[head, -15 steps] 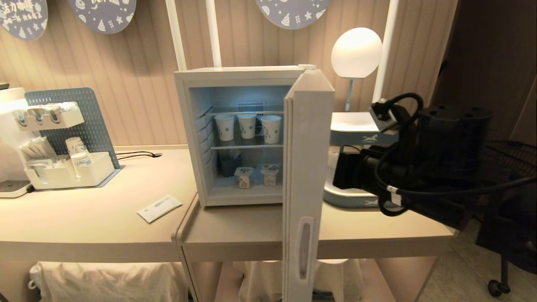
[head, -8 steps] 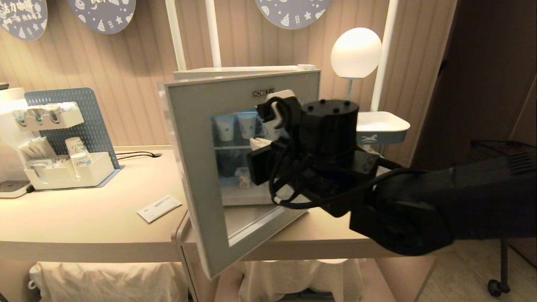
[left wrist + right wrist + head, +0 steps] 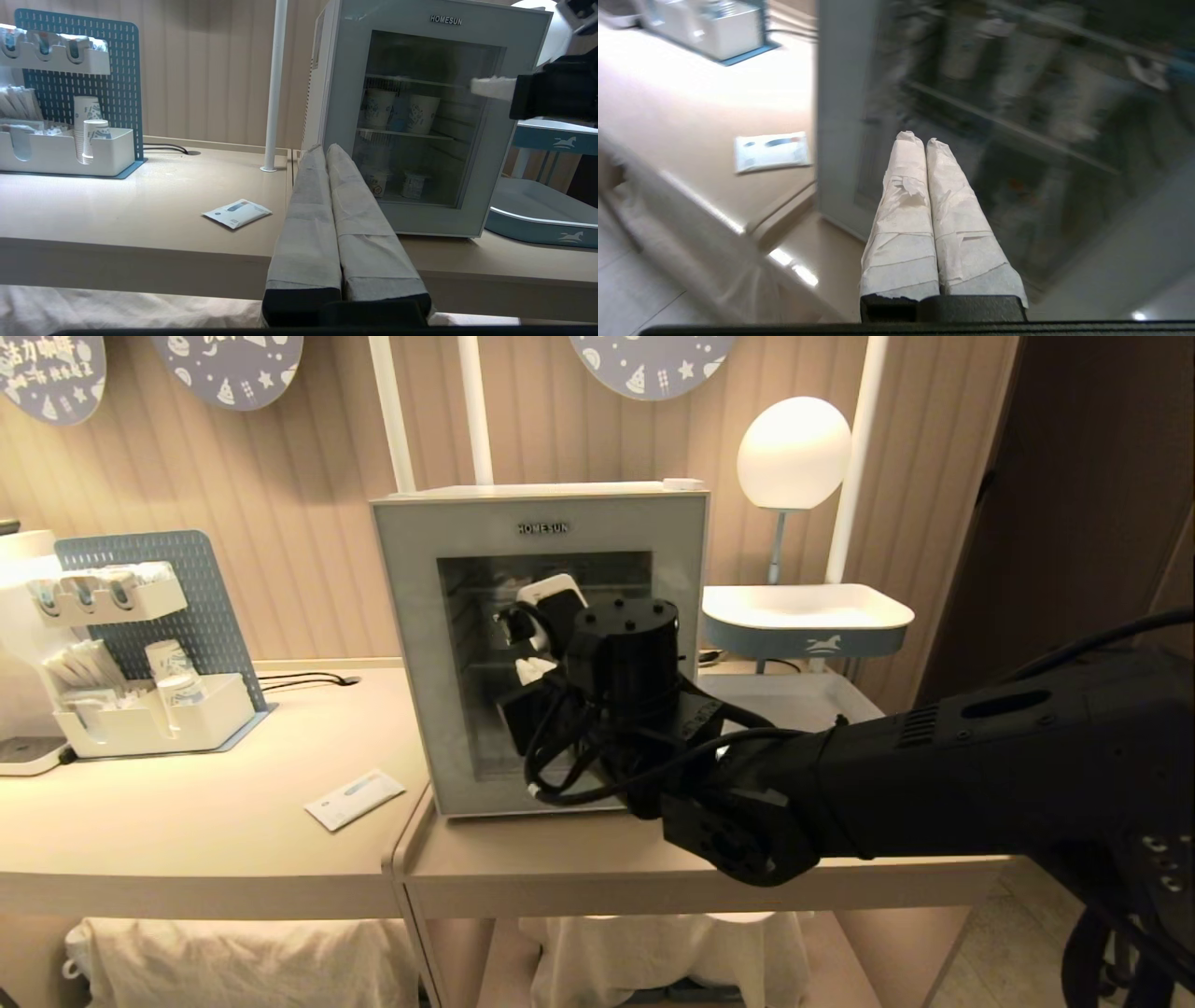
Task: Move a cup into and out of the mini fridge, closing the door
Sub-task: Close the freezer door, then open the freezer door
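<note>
Beige ribbed panel wall [image 3: 308, 495] runs across the back, with round blue-grey printed signs [image 3: 229, 364] along the top edge. Two white vertical poles [image 3: 387, 411] rise at upper centre. A glowing white globe lamp [image 3: 794, 453] sits upper right, lighting things warmly. Light tan tabletop [image 3: 187, 831] fills the lower left, pale tiled floor [image 3: 1008, 952] at lower right.

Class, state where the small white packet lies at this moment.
In the head view the small white packet lies flat on the beige table, left of the mini fridge and in front of the blue pegboard organizer.
</note>
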Available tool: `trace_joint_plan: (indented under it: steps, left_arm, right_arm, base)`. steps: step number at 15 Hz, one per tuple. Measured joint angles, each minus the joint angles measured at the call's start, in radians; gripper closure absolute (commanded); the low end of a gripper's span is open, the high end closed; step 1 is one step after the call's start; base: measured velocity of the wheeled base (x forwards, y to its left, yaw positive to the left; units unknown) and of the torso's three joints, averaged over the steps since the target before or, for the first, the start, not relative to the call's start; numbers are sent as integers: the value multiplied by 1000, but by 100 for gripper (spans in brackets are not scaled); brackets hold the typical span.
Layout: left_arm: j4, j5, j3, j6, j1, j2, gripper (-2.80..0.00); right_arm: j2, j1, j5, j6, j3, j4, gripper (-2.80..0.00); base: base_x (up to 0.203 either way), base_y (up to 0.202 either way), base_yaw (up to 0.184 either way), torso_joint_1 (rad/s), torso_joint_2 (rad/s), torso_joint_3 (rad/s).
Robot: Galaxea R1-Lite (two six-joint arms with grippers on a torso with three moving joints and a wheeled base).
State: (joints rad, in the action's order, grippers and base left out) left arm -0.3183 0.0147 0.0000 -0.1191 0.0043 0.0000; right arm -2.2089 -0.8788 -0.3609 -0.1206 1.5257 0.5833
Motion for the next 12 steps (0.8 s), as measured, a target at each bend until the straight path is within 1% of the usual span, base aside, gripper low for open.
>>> trace_joint_plan:
  steps: [3, 5, 6, 7, 9, 12]
  left_arm:
    - [0, 0, 0, 0, 0, 0, 0]
    - [0, 0, 0, 0, 0, 0, 0]
    - [0, 0, 0, 0, 0, 0, 0]
    - [0, 1, 0, 0, 0, 0, 0]
    - [0, 0, 0, 0, 0, 0, 0]
    - [0, 0, 0, 0, 0, 0, 0]
  right_arm:
    - [128, 36, -97, -21, -84, 2, 0]
    - [299, 97, -185, -43, -178, -14, 0]
    - [415, 144, -226, -50, -227, -39, 0]
    - [532, 204, -256, -53, -267, -71, 0]
    - [813, 367, -296, -57, -354, -171, 0]
    - [1245, 615, -301, -63, -505, -329, 0]
  base:
    - [0, 0, 0, 0, 0, 0]
    - [0, 0, 0, 0, 0, 0]
    - [0, 0, 0, 0, 0, 0]
    - [0, 0, 0, 0, 0, 0]
    - [0, 0, 0, 0, 0, 0]
    - [0, 0, 0, 0, 0, 0]
